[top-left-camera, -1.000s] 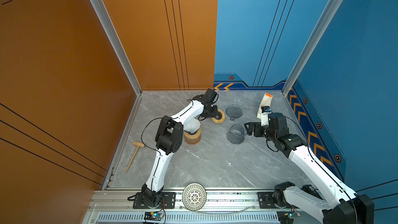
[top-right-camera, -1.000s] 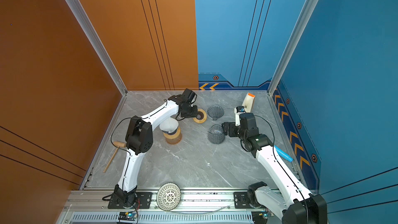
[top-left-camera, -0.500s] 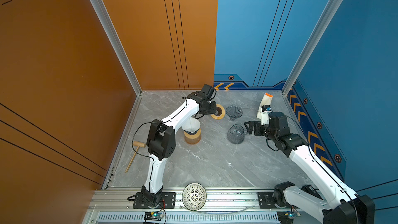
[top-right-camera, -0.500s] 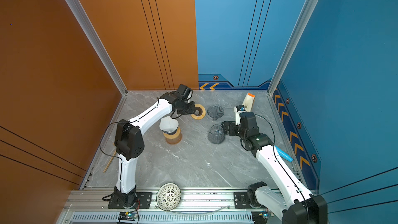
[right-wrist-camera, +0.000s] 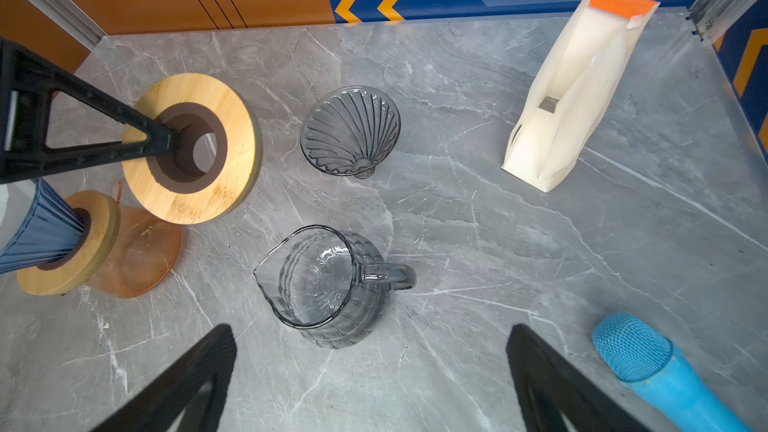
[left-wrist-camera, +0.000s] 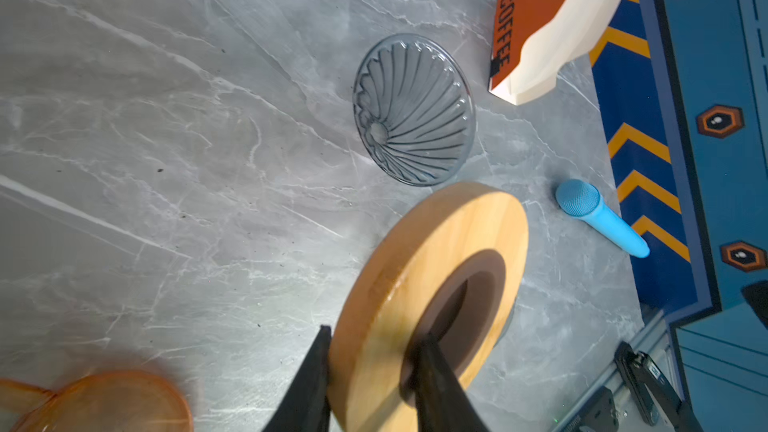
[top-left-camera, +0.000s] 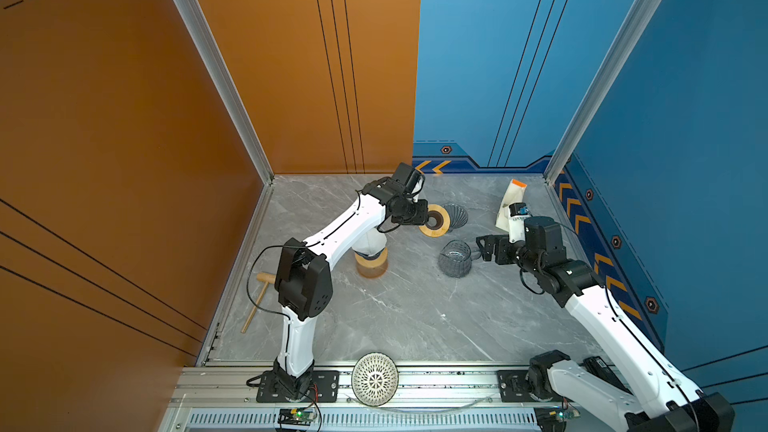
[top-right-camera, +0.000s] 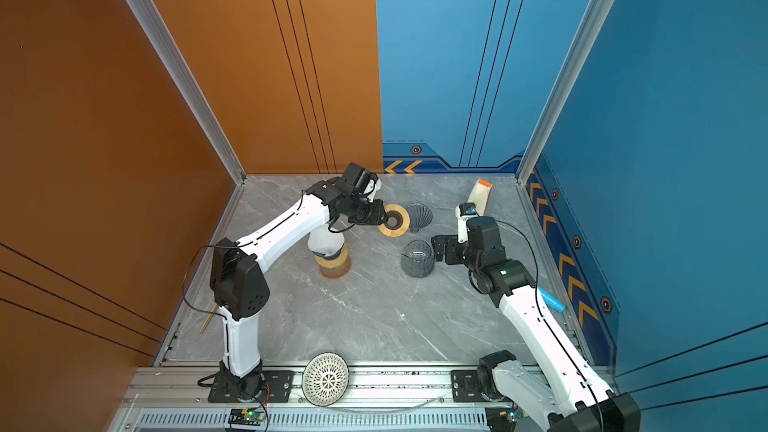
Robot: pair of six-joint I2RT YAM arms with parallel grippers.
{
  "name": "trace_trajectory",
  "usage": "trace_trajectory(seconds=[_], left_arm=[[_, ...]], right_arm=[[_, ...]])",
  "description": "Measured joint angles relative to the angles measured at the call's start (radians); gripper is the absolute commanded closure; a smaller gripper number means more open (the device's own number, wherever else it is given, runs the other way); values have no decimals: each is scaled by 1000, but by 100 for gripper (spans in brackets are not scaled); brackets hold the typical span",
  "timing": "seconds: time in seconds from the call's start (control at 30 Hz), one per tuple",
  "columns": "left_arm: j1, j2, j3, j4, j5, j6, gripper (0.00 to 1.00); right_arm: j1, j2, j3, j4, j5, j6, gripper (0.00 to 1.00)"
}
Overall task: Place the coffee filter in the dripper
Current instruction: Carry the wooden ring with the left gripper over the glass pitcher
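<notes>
Neither gripper holds the white filter (top-left-camera: 375, 378), seemingly the cone atop the amber carafe: left gripper (left-wrist-camera: 374, 347) is clamped on the wood ring (left-wrist-camera: 436, 234) just beside the tipped dripper (left-wrist-camera: 413, 108), right gripper (right-wrist-camera: 370, 332) gapes wide by the carafe (right-wrist-camera: 320, 280) handle.

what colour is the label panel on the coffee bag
Orange with black COFFEE lettering; the coffee bag is otherwise cream. Best seen in the left wrist view.
</notes>
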Motion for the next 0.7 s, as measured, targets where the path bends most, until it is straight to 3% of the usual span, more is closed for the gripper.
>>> trace_trajectory(seconds=[0.7], left_arm=[[-93,41,-20,16,188,29,81]], right_arm=[[0,-26,3,-72,50,0,0]])
